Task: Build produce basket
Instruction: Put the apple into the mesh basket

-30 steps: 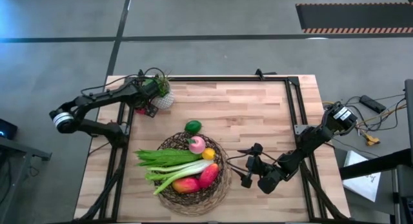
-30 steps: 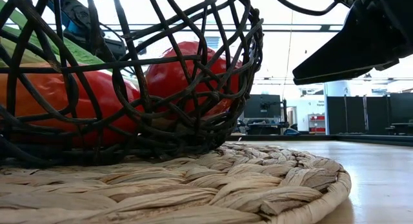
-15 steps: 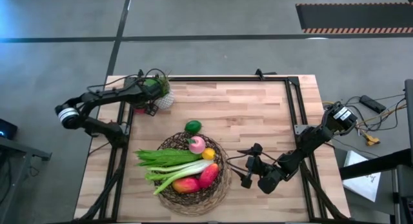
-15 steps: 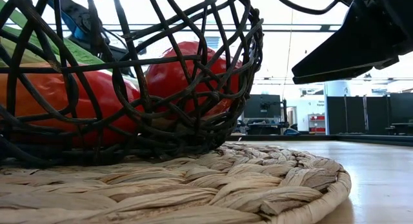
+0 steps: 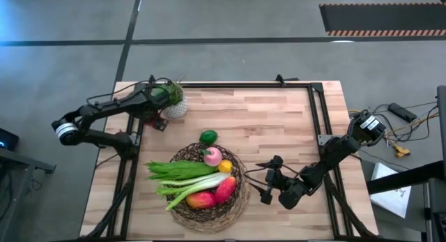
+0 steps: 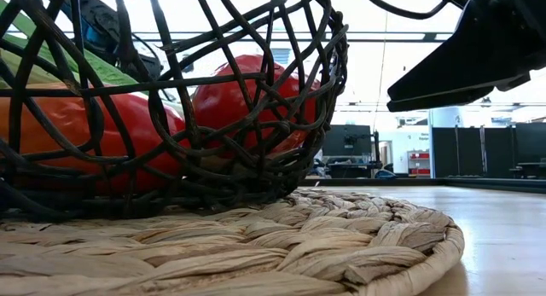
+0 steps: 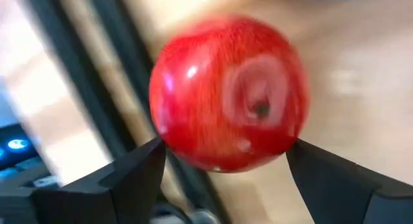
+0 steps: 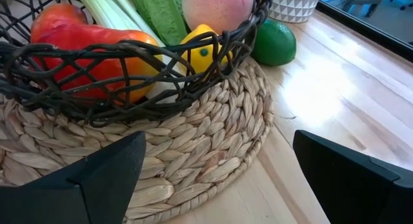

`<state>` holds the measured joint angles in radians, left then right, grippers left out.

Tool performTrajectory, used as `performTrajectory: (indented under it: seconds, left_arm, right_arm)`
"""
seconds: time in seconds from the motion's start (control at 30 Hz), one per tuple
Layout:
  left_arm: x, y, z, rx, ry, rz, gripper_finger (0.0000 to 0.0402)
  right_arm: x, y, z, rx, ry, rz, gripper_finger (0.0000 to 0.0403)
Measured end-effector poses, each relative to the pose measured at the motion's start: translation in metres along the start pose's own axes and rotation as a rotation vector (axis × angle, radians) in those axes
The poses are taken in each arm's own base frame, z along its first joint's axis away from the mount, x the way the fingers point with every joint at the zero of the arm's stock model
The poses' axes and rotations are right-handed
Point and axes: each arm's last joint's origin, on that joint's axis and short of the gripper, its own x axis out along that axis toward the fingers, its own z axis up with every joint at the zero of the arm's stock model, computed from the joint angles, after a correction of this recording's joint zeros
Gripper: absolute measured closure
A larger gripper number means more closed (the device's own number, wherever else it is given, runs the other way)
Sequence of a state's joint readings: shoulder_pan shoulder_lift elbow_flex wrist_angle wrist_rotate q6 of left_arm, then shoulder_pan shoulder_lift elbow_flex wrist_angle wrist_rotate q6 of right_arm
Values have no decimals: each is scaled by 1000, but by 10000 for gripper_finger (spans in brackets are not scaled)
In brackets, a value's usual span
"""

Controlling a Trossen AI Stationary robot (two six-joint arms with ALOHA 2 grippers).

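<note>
The dark wicker basket (image 5: 240, 193) stands on a round woven mat (image 8: 213, 153) near the table's near edge. In it lie the leafy bunch (image 5: 178, 170), the leek (image 5: 187, 189), two red-orange fruits (image 5: 224, 189), the lemon (image 5: 225, 166) and the peach (image 5: 212, 156). The lime (image 5: 208, 137) rests on the table just beyond the basket. My left gripper (image 5: 156, 121) is at the far left corner, shut on the red apple (image 7: 226, 95). My right gripper (image 5: 267, 178) is open and empty, just right of the basket. My left gripper pinches the apple between its two fingers (image 7: 129, 179), which sit on opposite sides of it (image 7: 169, 141). The apple's dimpled end faces the wrist camera. The apple is clear of the table.
A green potted plant in a white pot (image 5: 174, 102) stands right beside my left gripper at the far left corner. Black frame rails (image 5: 317, 123) run along the table's left, right and far edges. Bare wood lies between the lime and the far edge.
My left gripper has shifted slightly beside the plant pot, staying shut on the apple. My right gripper has kept still.
</note>
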<state>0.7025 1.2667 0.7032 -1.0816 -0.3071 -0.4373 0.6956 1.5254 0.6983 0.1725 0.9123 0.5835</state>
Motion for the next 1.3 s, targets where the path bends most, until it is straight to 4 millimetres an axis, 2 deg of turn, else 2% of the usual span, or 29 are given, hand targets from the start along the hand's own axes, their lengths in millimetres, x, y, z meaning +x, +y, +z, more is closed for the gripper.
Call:
performTrajectory:
  seconds: [0.23,0.53,0.8,1.3]
  left_arm:
    - [-21,-1,-13,25,-78,-186,103]
    - [-38,-11,-28,118,-187,-247,103]
    - [-45,-20,-23,135,-298,-324,102]
    - [-45,-20,-23,136,-298,-324,102]
  right_arm:
    - [0,0,0,-1,-3,2,19]
    - [0,1,1,2,-9,6,19]
    - [0,1,1,4,-10,7,19]
    - [1,0,2,7,-10,2,19]
